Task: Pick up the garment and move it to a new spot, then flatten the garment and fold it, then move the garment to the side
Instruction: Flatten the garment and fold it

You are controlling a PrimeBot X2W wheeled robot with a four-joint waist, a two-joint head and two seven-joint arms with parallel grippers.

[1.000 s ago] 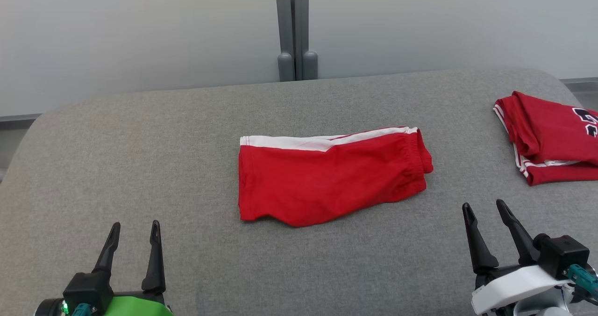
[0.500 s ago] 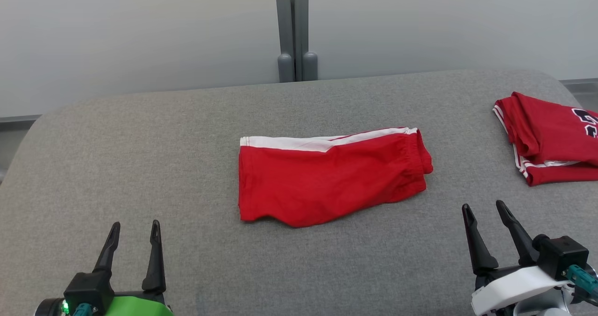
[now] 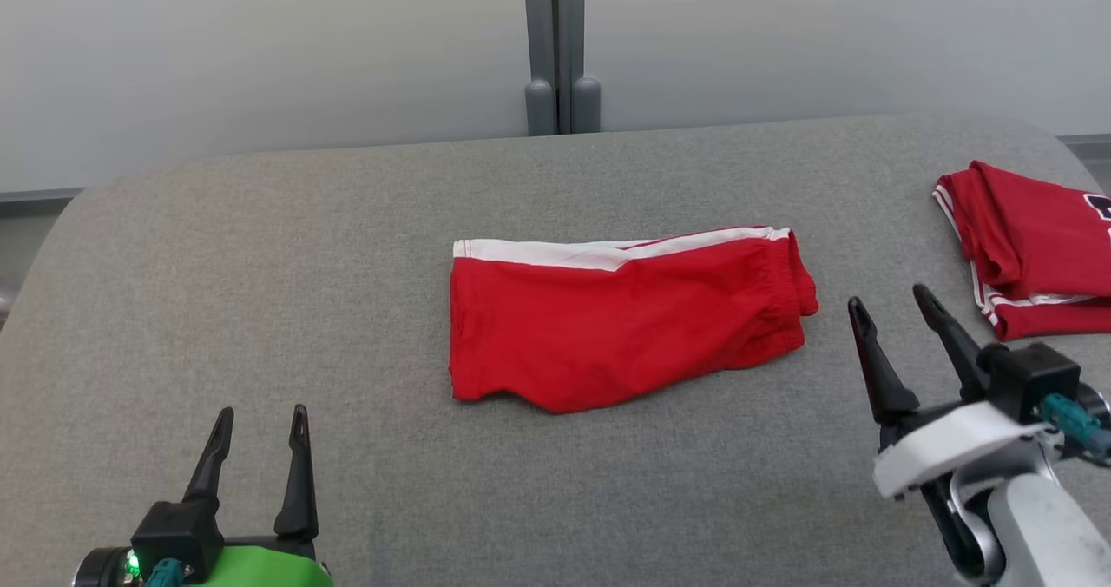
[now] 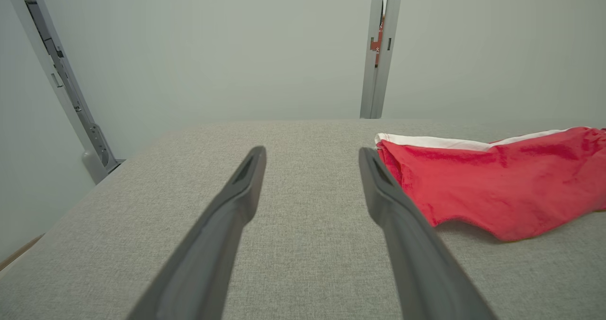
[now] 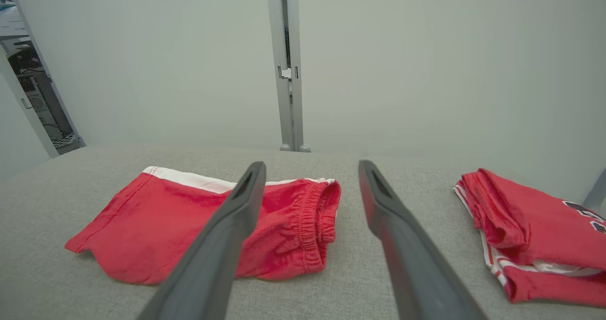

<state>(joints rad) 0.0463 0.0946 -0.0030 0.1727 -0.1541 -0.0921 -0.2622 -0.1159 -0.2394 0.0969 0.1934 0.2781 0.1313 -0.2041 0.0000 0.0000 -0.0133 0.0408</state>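
1. the red fabric shorts w/ a white side stripe (image 3: 621, 318) lie flat in the middle of the grey cloth-covered surface (image 3: 347, 248). they look already doubled lengthwise. the elastic waistband (image 3: 785, 287) is at the robot's right and the leg hem (image 3: 456, 326) at its left.
2. right pincer (image 3: 888, 296): fingers apart, empty, just beside the waistband end, not touching it.
3. left pincer (image 3: 263, 411): fingers apart, empty, near the front edge, well apart from the shorts.
4. step in hand, prob.: get a grip on the waistband end, for the next fold or the shift to the side.
5. to do it well: come in low w/ one finger sliding under all layers and the other on top. clamp on the thick elastic, which should give a better bite than the thin leg cloth.
6. catch every layer, else the top one peels off & the fold opens.
7. bring the left pincer to the hem so both ends rise level. lift only a little to keep the cloth from sagging.
8. watch the second red folded garment w/ white trim (image 3: 1033, 248) at the right edge. it's near the right arm, so avoid snagging it.
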